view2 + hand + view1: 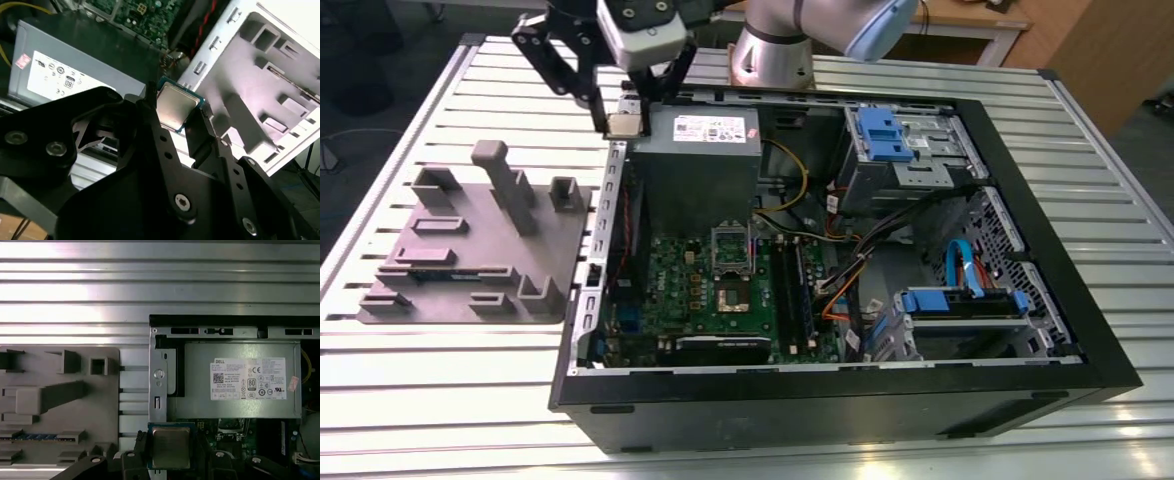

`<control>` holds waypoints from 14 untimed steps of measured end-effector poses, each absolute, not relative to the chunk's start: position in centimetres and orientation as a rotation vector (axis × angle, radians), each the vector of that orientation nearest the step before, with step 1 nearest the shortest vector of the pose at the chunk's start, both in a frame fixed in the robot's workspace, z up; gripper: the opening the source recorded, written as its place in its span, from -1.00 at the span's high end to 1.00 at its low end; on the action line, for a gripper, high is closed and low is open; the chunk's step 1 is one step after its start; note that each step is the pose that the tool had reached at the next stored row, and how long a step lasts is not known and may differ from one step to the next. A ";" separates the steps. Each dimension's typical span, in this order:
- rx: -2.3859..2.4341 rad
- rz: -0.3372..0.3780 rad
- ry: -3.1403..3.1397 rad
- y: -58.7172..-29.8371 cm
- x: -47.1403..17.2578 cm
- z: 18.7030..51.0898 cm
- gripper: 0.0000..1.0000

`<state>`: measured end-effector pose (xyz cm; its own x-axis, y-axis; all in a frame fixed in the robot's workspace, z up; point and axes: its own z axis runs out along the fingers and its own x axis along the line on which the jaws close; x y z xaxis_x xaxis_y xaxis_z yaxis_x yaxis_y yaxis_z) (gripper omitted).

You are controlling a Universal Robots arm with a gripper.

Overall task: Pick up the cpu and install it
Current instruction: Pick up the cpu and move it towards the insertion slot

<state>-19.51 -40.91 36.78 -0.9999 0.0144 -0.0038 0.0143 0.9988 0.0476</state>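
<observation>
While the black jaws pinch its opposite edges, the small flat silvery-grey square cpu (175, 107) hangs over the open black computer case's (854, 395) rim (beside the grey white-labelled power-supply box (700, 170)). Beyond lie the green motherboard (680, 270), grey moulded tray (454, 240) and slatted metal bench (440, 400).

1. The cpu (624, 125) (175, 106) (170, 446) is a small flat square chip; silvery-grey metal top, thin blue-green rim.
2. It is clamped at opposite edges in the gripper (624, 121); it touches no surface.
3. It hangs over the open case's side wall (603, 220), just beside the grey box (700, 170).
</observation>
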 end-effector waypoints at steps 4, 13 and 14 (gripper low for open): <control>0.022 0.075 3.137 -40.9 -17.9 36.6 0.06; 0.022 0.074 3.137 -41.0 -14.6 36.3 0.06; 0.023 0.073 3.137 -41.2 -14.5 36.3 0.06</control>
<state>-14.55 -41.16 36.30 -0.9999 0.0144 -0.0031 0.0143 0.9988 0.0463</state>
